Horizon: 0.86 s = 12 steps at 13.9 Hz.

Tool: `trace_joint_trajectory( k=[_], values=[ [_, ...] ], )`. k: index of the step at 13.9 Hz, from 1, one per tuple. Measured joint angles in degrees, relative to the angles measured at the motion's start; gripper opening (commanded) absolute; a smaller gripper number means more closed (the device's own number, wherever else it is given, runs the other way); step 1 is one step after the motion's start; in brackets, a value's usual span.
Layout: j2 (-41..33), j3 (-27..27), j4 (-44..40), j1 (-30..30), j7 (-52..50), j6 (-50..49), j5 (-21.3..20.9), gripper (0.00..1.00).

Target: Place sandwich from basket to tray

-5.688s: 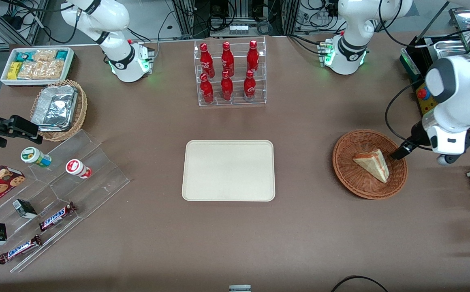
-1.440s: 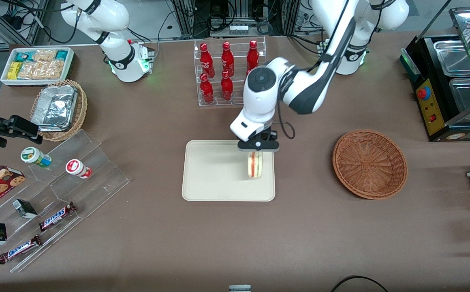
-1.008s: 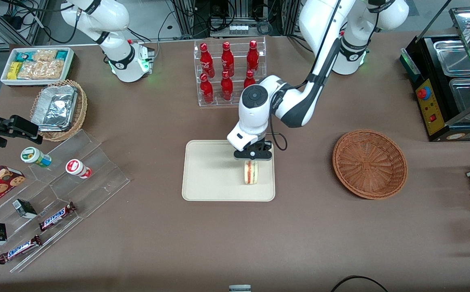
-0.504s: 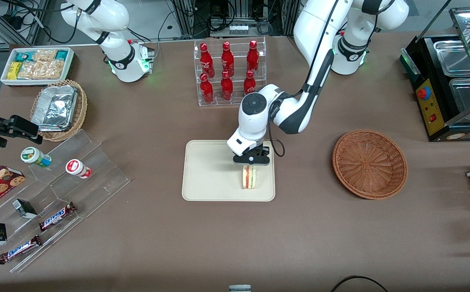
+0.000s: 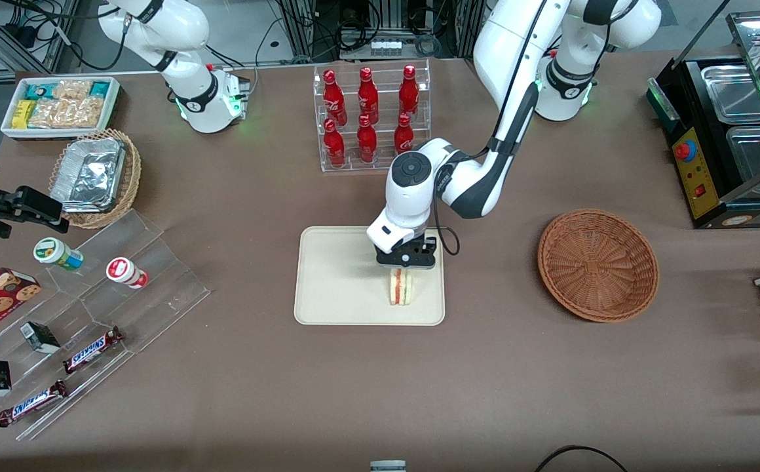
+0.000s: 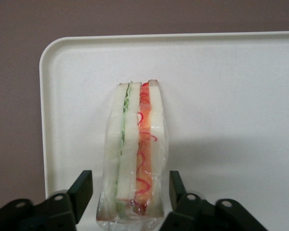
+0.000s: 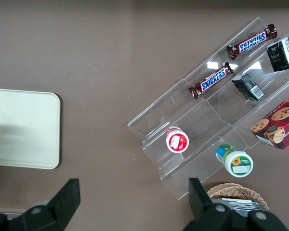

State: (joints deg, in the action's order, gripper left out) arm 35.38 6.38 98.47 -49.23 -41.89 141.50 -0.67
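Observation:
The sandwich (image 5: 401, 287), a wrapped wedge of white bread with red and green filling, stands on edge on the cream tray (image 5: 341, 275), near the tray's end toward the working arm. My left gripper (image 5: 405, 267) is right above it. In the left wrist view the gripper (image 6: 131, 190) is open. Its fingers (image 6: 82, 190) flank the sandwich (image 6: 135, 144) with a gap on each side, over the tray (image 6: 221, 96). The reddish-brown basket (image 5: 597, 265) sits empty toward the working arm's end of the table.
A clear rack of red bottles (image 5: 370, 118) stands farther from the front camera than the tray. A clear stepped stand with snacks (image 5: 92, 295), a tan basket with a foil container (image 5: 95, 177) and a white snack bin (image 5: 60, 105) lie toward the parked arm's end.
The gripper came down with the sandwich onto the tray, shifting far toward the parked arm's end. In the last half second it barely moved. The basket held the sandwich in the earliest frame and is now empty.

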Motion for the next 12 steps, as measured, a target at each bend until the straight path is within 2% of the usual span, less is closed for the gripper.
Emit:
trace_joint_trajectory(
  k=[2, 4, 9, 12],
  values=[
    [-1.0, 0.1, -1.0, 0.0, -0.1, -1.1, 0.0, 1.00],
    [-4.3, 0.4, -2.9, 0.0, -0.1, -7.3, 0.0, 1.00],
    [-20.0, 1.0, -5.7, 0.1, -0.1, -28.1, -0.5, 1.00],
    [-30.5, 1.4, -5.8, 0.3, 0.5, -41.8, -4.0, 1.00]
  ],
)
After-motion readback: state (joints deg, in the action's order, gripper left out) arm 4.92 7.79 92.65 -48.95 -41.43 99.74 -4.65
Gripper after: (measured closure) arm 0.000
